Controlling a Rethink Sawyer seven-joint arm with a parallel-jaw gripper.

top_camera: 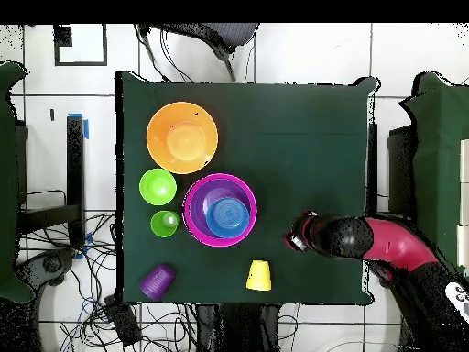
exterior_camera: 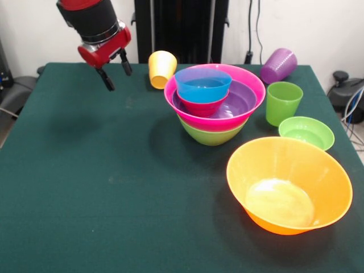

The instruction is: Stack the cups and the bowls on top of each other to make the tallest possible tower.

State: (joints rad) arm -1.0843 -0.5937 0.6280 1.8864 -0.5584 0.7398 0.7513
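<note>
The tower (exterior_camera: 214,106) stands mid-table: a medium green bowl at the base, then the large pink bowl, the purple bowl, the red bowl and the blue bowl (exterior_camera: 202,85) on top. It shows from above in the overhead view (top_camera: 220,210). The large orange bowl (exterior_camera: 289,185) (top_camera: 182,137) sits alone in front. The small light green bowl (exterior_camera: 306,132) and the upright green cup (exterior_camera: 283,102) stand to the right. The yellow cup (exterior_camera: 161,69) (top_camera: 259,275) and the purple cup (exterior_camera: 278,65) (top_camera: 157,280) lie on their sides. My gripper (exterior_camera: 114,71) (top_camera: 296,236) hangs open and empty above the table, left of the yellow cup.
The green table (exterior_camera: 85,187) reaches the picture's edges. Cables and a black stand are behind the far edge.
</note>
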